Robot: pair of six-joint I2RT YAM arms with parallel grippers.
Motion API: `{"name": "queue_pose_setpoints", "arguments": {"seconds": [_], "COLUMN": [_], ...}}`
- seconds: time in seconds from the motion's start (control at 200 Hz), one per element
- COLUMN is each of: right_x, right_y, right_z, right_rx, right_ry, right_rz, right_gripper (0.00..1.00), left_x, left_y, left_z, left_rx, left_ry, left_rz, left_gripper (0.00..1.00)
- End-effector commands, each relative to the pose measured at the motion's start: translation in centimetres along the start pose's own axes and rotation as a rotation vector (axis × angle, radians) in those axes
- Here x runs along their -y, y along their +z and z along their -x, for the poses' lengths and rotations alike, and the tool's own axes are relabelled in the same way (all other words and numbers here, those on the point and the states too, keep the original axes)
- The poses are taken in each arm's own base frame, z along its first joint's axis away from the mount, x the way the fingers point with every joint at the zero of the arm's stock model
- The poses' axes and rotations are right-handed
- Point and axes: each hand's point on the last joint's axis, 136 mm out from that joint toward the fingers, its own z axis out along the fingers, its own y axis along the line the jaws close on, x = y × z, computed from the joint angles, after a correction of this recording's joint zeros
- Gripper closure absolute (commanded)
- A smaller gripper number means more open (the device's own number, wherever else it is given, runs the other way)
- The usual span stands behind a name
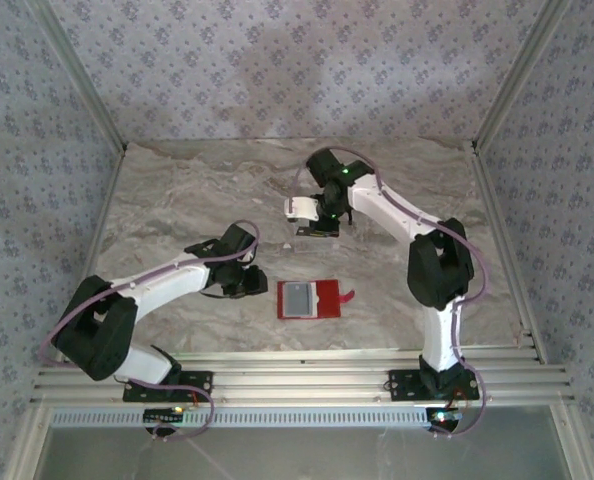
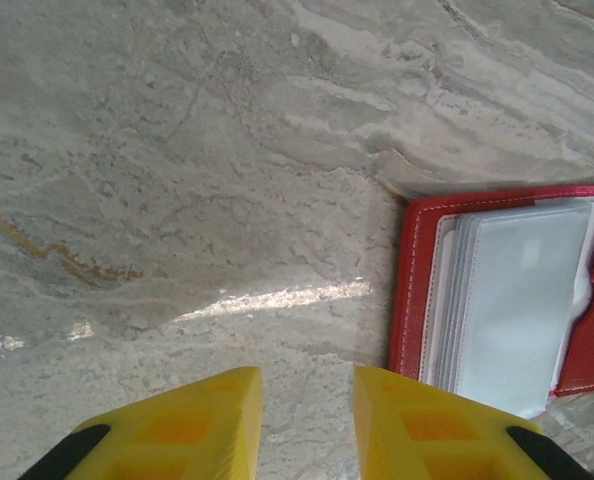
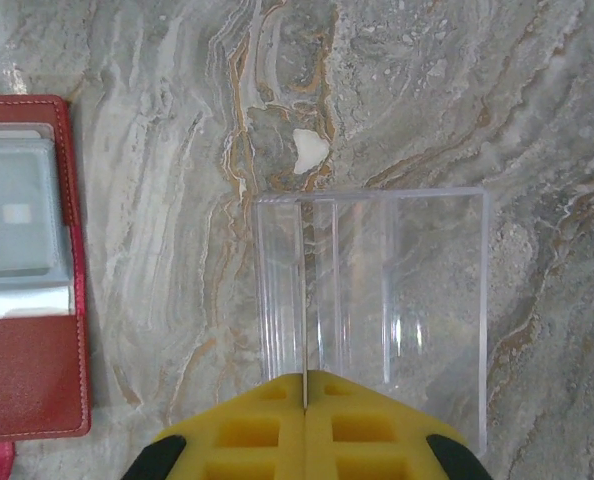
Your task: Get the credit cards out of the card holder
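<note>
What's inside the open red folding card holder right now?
A stack of pale translucent sleeves lies in the red folding card holder; any credit cards under the top sleeve are covered.

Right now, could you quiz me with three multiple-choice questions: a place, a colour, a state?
1. Where is the wallet? A on the table between the arms; B on the metal rail; C against the back wall.
2. What colour is its cover? A blue; B red; C black.
3. How do the right arm's jaws stand? A wide apart; B shut; C gripping the wallet.
Answers: 1 A, it lies open there; 2 B, red surrounds its grey panel; 3 B, the yellow fingers meet over the clear tray.
</note>
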Motion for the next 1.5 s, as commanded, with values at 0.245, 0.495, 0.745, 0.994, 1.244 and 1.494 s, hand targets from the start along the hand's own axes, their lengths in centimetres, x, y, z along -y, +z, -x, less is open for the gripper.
{"name": "queue_pose_setpoints", "arguments": {"seconds": [0.245,0.495,0.745,0.994,1.244,1.494], "right_x": [-1.2,-2.4,-1.7,-0.5,0.1,-0.2], "right_y": [2.0,2.4,1.2,-0.6,1.8,3.6], "right_z": [-2.2,-1.9,-1.0,0.1,-1.1,-2.4], "right_rx": [-0.085,-0.087,-0.081,-0.049,-0.092,-0.11], "right_ry": [-0.08,-0.064,-0.085,-0.126,-0.139,-0.12], "right_rz": [0.114,0.161,0.111,0.027,0.03,0.06], "right_gripper": [1.0,1.0,1.0,1.0,1.0,1.0], "left_x": [-0.2,-0.2,-0.1,0.1,0.0,0.0], "left_y": [0.2,0.0,-0.2,0.0,0.2,0.4], "left_z": [-0.2,-0.3,-0.3,0.0,-0.1,0.0], "left_rx": [-0.009,-0.01,-0.007,-0.013,-0.018,-0.023], "left_ry": [-0.003,-0.002,-0.004,-0.008,-0.016,-0.014], "left_rz": [-0.007,-0.014,-0.014,-0.016,-0.008,-0.005], "left_gripper": [0.7,0.7,0.7,0.7,0.7,0.7]}}
